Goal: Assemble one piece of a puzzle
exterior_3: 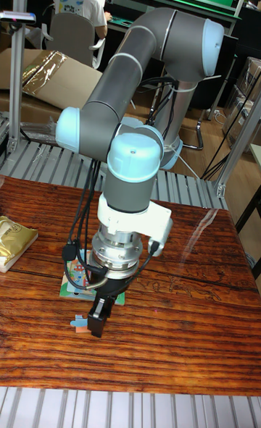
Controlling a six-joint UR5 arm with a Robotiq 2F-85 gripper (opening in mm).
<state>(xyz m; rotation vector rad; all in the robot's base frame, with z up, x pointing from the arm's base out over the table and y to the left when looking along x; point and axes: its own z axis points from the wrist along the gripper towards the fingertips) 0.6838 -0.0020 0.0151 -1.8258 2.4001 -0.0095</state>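
A colourful puzzle board (76, 287) lies flat on the wooden table, mostly hidden behind the arm's wrist. Just in front of it, a small loose puzzle piece (80, 324) with blue and orange colours rests on the wood. My gripper (98, 319) hangs straight down right beside that piece, its black fingers close to the table. The fingers overlap the piece's right edge from this angle. The gap between the fingers is hidden, and whether they hold the piece is unclear.
A gold foil packet (14, 240) lies at the table's left edge. Black cables (72, 254) dangle from the wrist over the board. Metal slats border the table front and back. A person sits at a desk far behind.
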